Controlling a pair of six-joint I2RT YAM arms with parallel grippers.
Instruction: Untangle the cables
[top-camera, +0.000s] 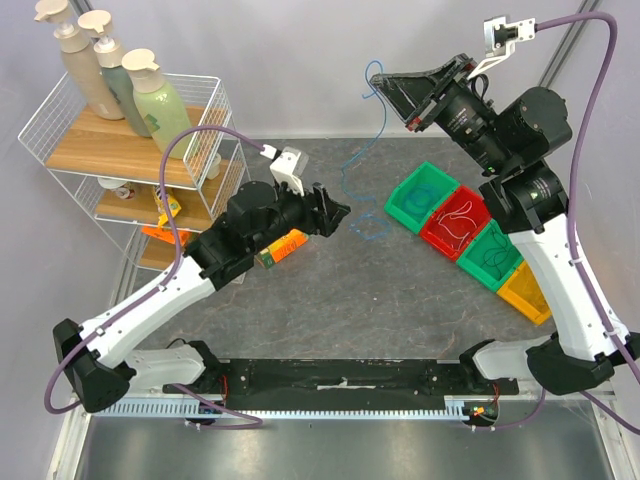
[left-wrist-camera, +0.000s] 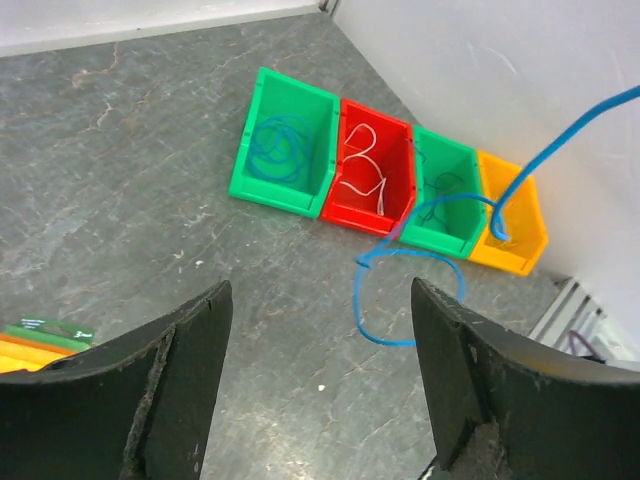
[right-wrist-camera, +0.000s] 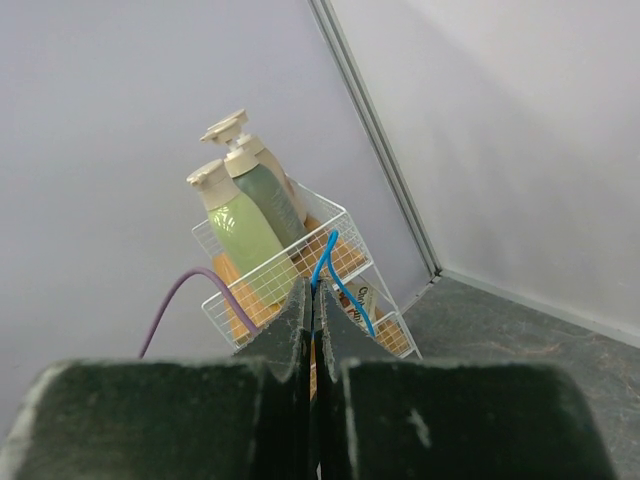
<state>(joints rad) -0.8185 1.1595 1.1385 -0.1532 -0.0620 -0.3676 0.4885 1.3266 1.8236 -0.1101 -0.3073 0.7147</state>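
Right fingers (right-wrist-camera: 295, 330) clenched on blue cable (left-wrist-camera: 556, 143), held high; left fingers (left-wrist-camera: 185, 370) released wide. Risk: dangling loop snags green bin (left-wrist-camera: 440, 240) rim, strand slips from pinch.

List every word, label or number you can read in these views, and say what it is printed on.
No text is legible.
Green-and-orange carton: white print on its green edge, too small to read.
Yellow packet in the white wire rack: print blurred.
Pale pump bottles: no label visible.
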